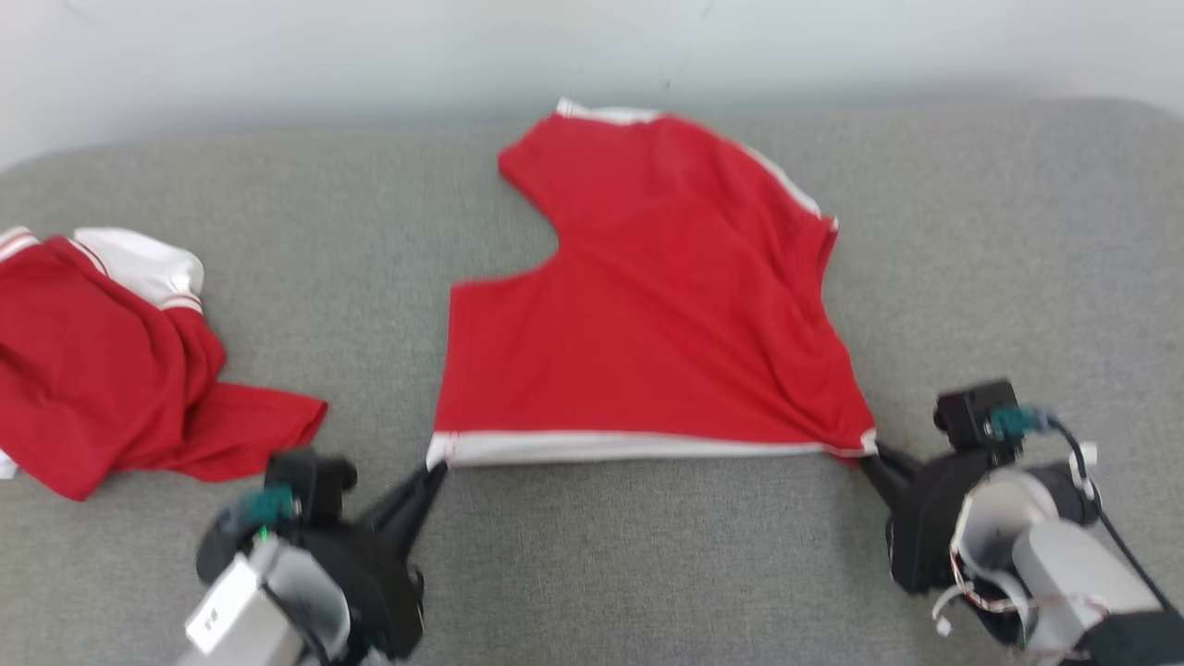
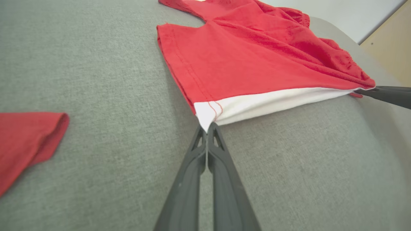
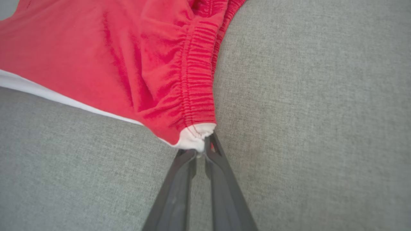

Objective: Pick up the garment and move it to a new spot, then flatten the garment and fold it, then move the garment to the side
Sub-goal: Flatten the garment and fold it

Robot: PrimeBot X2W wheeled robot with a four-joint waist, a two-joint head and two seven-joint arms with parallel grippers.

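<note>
We found the head view soft with blur, so the weave and stitching of the red garment (image 1: 647,305) were hard to read there. It lay spread near the middle of the grey cloth-covered bench (image 1: 647,564), its white-banded edge nearest the robot and drawn straight between the two arms. The left pincer (image 1: 433,474) was closed on the left corner of that white band; in the left wrist view the two dark fingers met with the corner's tip pinched between them, so the very end of the cloth was hidden. The right pincer (image 1: 871,455) was clamped on the opposite corner, where a gathered, elastic-looking seam ran down to a small white tip; the fingers stood a sliver apart around it. In the right wrist view the garment ran off the top and left edges. A second red garment (image 1: 102,370) with white trim sat crumpled at the bench's left, well apart from the first and cut off by the head view's left edge. Behind the bench we saw a pale wall (image 1: 277,65), and we could not identify the beige panel (image 2: 390,48) beside it
</note>
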